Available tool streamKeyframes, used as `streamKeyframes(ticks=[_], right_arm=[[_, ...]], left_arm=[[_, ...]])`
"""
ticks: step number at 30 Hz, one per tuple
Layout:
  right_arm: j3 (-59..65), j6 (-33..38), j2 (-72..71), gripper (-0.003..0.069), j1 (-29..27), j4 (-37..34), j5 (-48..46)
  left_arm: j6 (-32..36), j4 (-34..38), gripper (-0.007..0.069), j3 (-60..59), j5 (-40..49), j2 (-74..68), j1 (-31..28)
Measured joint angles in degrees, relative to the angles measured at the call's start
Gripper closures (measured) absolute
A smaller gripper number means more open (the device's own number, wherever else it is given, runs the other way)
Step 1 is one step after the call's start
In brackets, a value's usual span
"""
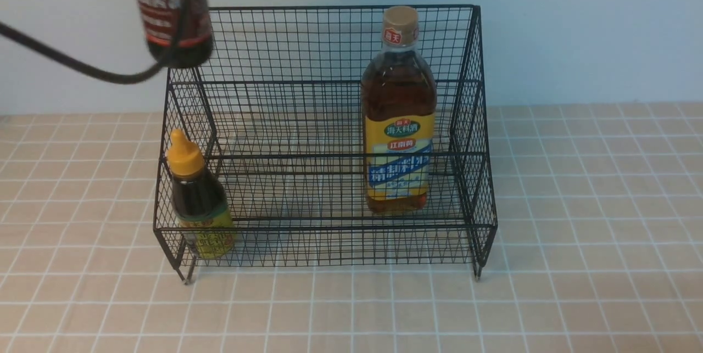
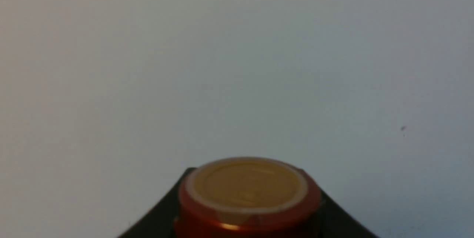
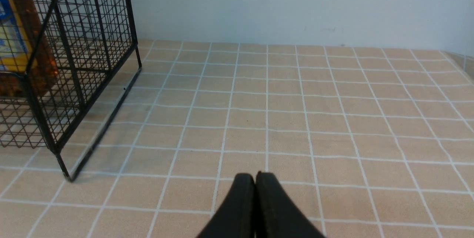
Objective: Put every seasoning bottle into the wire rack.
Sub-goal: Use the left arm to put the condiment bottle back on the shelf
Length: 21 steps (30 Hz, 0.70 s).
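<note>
The black wire rack [image 1: 329, 8] stands on the tiled table. The tall amber bottle [image 1: 399, 122] stands upright in its lower tier on the right. The small dark bottle with the yellow nozzle cap [image 1: 197, 199] stands in the lower tier's left corner. The dark long-necked bottle [image 1: 171, 7] hangs in the air above the rack's back left corner, its top cut off by the frame. My left gripper [image 2: 248, 208] is shut on its neck, just below the red cap [image 2: 246, 186]. My right gripper [image 3: 254, 178] is shut and empty, low over the table to the right of the rack [image 3: 92, 45].
A black cable [image 1: 71, 62] runs across the upper left in front of the held bottle. A pale wall stands close behind the rack. Bare tiles [image 3: 296, 101] lie to the right of the rack.
</note>
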State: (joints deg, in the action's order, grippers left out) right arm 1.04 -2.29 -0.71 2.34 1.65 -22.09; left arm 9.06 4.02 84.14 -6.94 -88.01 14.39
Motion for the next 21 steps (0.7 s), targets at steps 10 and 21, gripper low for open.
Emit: streamKeyframes(ticks=[10,21], right_arm=[[0.0,0.0,0.0,0.0672,0.0,0.0,0.0],[0.0,0.0,0.0,0.0672,0.0,0.0,0.0]], left_arm=[[0.1,0.1,0.0368,0.7,-2.9,-7.2,0.1],[0.1,0.1,0.0368,0.7,4.7,-9.4,0.1]])
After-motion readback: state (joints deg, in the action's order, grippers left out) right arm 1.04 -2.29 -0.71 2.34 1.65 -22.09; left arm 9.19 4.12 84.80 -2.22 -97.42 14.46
